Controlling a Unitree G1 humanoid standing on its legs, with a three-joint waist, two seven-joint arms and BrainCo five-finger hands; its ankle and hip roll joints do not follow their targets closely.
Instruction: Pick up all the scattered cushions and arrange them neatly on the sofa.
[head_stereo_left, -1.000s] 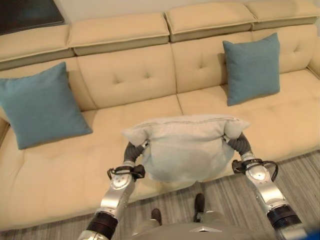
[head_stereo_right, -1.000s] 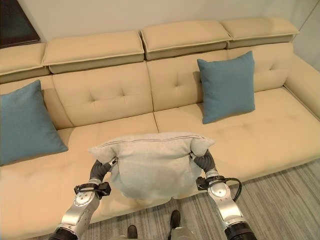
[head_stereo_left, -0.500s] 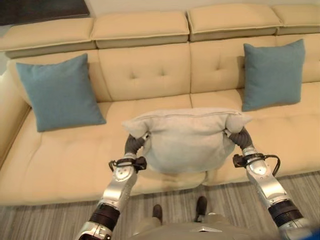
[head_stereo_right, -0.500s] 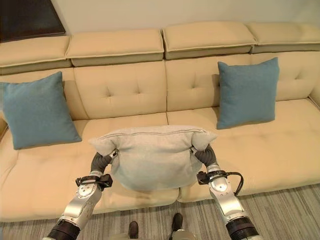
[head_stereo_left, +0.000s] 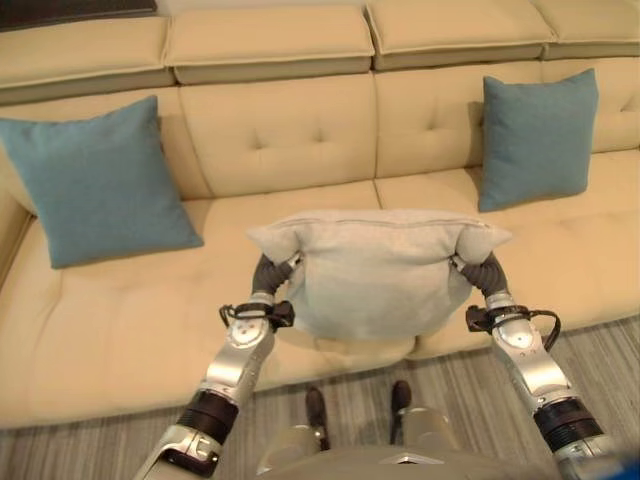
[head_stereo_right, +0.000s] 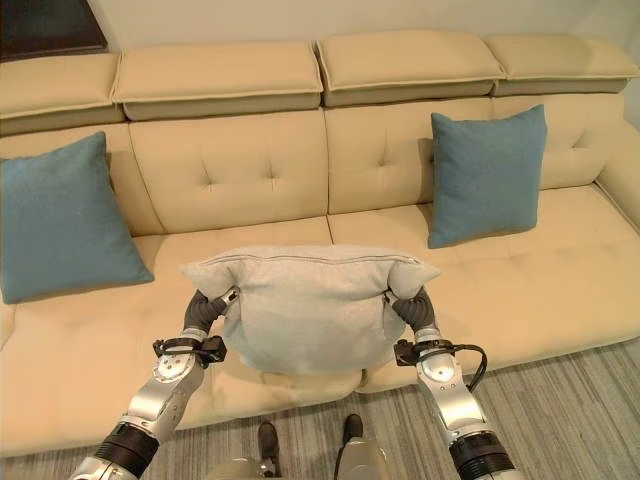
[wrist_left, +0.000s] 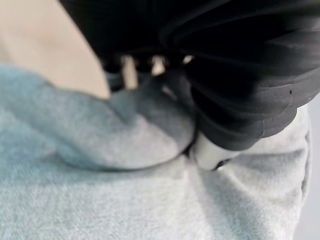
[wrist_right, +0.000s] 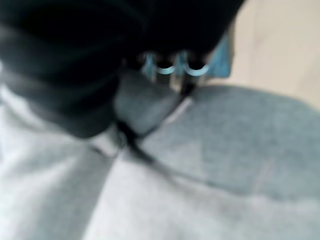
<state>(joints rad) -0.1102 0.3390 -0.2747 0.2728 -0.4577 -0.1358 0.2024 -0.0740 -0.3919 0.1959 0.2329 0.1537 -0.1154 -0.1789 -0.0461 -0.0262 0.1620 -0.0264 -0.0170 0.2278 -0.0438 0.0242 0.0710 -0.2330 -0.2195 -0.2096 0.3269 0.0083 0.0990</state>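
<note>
Your left hand (head_stereo_left: 268, 275) and right hand (head_stereo_left: 484, 272) grip opposite upper corners of the grey cushion (head_stereo_left: 378, 272), fingers (wrist_left: 129, 70) curled into the fabric, so it hangs between them above the front edge of the sofa (head_stereo_left: 290, 140). Beyond your fingers, one blue cushion (head_stereo_left: 95, 180) leans on the backrest past the left hand, another blue cushion (head_stereo_left: 536, 138) past the right.

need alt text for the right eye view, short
Both robot hands, left hand and right hand, hold a grey cushion by its ends above the beige sofa. Two blue cushions, one left, one right, lean against the backrest.
</note>
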